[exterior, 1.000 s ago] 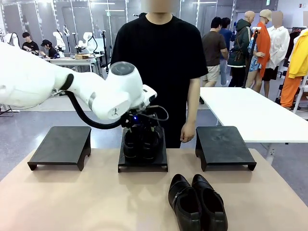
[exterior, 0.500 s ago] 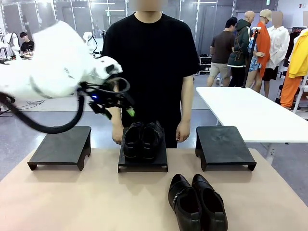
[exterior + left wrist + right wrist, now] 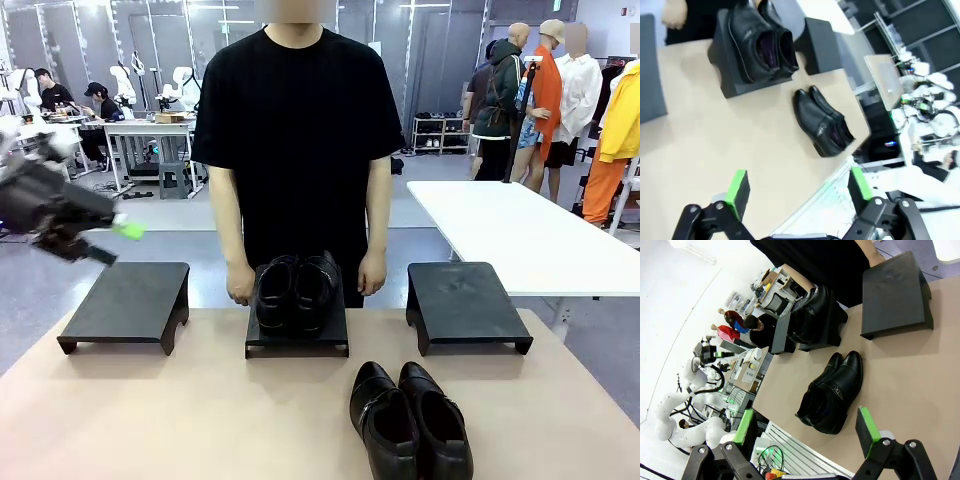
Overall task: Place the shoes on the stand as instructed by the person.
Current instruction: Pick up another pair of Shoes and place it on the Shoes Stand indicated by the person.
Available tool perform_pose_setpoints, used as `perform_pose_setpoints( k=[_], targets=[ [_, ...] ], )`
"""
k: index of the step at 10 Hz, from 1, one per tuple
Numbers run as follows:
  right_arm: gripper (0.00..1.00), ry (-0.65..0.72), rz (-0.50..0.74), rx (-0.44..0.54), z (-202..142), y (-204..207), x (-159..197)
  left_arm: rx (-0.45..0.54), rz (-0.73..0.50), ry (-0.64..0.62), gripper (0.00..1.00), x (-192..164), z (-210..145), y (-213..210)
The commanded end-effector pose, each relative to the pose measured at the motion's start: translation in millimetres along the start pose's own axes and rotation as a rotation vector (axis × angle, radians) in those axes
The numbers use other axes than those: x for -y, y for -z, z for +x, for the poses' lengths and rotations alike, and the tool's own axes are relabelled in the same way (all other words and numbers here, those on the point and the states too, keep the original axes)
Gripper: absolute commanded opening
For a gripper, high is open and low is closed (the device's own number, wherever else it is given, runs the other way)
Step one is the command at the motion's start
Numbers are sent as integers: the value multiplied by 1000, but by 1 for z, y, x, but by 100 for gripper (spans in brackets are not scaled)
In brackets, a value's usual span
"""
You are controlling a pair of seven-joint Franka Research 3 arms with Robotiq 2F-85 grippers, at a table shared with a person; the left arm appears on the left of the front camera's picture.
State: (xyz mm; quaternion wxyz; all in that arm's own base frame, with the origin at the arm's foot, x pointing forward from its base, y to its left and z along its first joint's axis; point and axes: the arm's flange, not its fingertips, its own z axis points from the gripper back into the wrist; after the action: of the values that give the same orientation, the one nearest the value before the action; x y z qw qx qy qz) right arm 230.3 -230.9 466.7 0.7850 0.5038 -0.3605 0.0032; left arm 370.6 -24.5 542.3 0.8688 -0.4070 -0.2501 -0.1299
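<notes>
Left pincer (image 3: 115, 243) hangs wide open and empty at the far left, well apart from the loose pair of glossy black leather dress shoes (image 3: 410, 420), which lies on the beige surface (image 3: 180, 420) on the robot's right. Right pincer (image 3: 806, 432), also wide open and holding nothing, faces this pair from its heel side, so the right arm seems the nearer one; the shoes' long axis runs from the robot toward the person in the black T-shirt (image 3: 300, 130), toes away. The second pair (image 3: 296, 292) sits on the middle black stand (image 3: 297, 345).
</notes>
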Motion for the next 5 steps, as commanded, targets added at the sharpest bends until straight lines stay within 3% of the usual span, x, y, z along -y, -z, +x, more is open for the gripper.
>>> perform_pose_setpoints(
  k=[1, 3, 5],
  targets=[
    [100, -12, 12, 14, 1, -1, -1, 51, -103, -42, 100, -44, -41, -46],
    [100, -12, 12, 14, 1, -1, -1, 106, -242, -94, 100, -84, -88, -85],
    [100, -12, 12, 14, 1, -1, -1, 236, -365, -174, 100, -118, -140, -101]
  ],
)
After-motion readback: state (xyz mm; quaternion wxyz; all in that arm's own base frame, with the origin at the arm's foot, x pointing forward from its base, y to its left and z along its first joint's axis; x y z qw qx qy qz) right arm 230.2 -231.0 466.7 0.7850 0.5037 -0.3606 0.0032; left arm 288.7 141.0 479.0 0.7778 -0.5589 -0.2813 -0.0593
